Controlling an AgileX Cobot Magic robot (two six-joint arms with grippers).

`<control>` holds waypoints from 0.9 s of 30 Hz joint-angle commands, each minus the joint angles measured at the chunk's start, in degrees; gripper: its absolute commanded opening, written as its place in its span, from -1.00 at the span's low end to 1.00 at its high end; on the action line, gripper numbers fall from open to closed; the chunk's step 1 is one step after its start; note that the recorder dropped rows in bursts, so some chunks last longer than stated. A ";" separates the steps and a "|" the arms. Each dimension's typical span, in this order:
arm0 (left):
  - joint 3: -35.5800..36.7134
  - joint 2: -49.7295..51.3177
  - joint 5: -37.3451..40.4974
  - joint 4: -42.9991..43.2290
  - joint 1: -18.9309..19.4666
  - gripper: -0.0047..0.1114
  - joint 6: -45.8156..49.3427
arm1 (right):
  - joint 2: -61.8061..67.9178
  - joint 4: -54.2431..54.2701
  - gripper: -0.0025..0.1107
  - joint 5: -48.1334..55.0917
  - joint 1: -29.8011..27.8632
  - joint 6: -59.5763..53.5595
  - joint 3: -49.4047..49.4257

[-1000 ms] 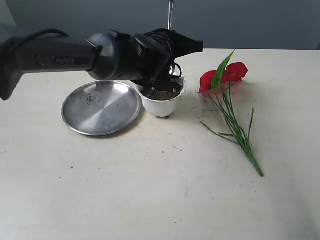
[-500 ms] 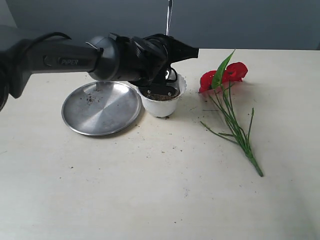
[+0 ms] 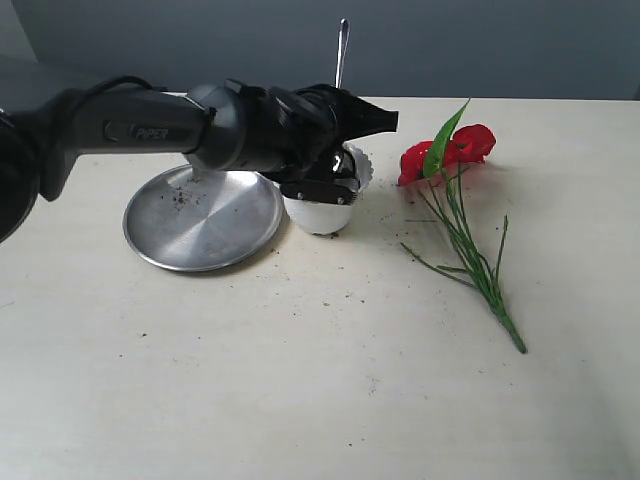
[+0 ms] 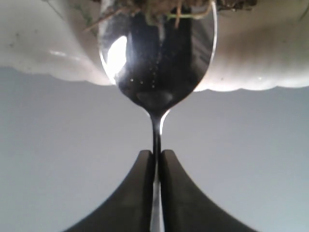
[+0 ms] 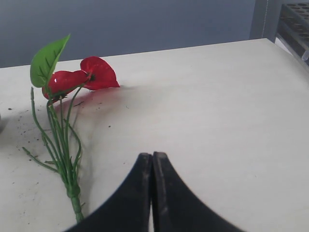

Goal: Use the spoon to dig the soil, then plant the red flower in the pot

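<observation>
Cream-coloured counter [image 3: 330, 380] fills the scene, with a grey wall behind it.

Left tool [image 4: 157, 157]: the jaws are pressed together on the thin handle of the spoon [image 4: 157, 53], with no gap beside the handle. In the left wrist view the shiny spoon bowl sits against the scalloped rim of the white pot [image 4: 43, 48], and its tip is buried in the soil [image 4: 159, 6], where brown fibres lie across the steel. In the exterior view the left tool [image 3: 335, 150] reaches over the pot [image 3: 322, 212] from the left side and covers most of its opening; the spoon [image 3: 342, 50] handle stands nearly upright above the black wrist housing. The soil itself is hidden by the arm in this view.

Just beside the pot, on its left, lies a flat round steel plate [image 3: 205, 215] carrying a few dark crumbs. Loose specks of soil are scattered on the counter near the pot.

Right of the pot, apart from it, the red flower [image 3: 452, 150] lies flat on the counter, petals toward the wall, green stems trailing toward the front.

Right tool [image 5: 152, 166]: both fingers meet with nothing between them. It hovers above bare counter near the stem end of the red flower [image 5: 82, 77], without touching it.
</observation>
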 commanded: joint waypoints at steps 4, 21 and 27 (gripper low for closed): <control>1.98 0.08 0.08 -0.68 -0.01 -0.91 -0.06 | -0.20 -0.03 -0.96 -0.70 -0.23 -0.15 0.13; 3.46 -0.12 5.36 -0.56 -3.21 -0.91 -3.12 | -0.20 -0.03 -0.96 -0.80 -0.23 -0.15 0.13; 3.46 -2.66 7.20 -1.55 -3.45 -0.91 -3.12 | -0.20 -0.03 -0.96 -0.69 -0.23 -0.15 0.13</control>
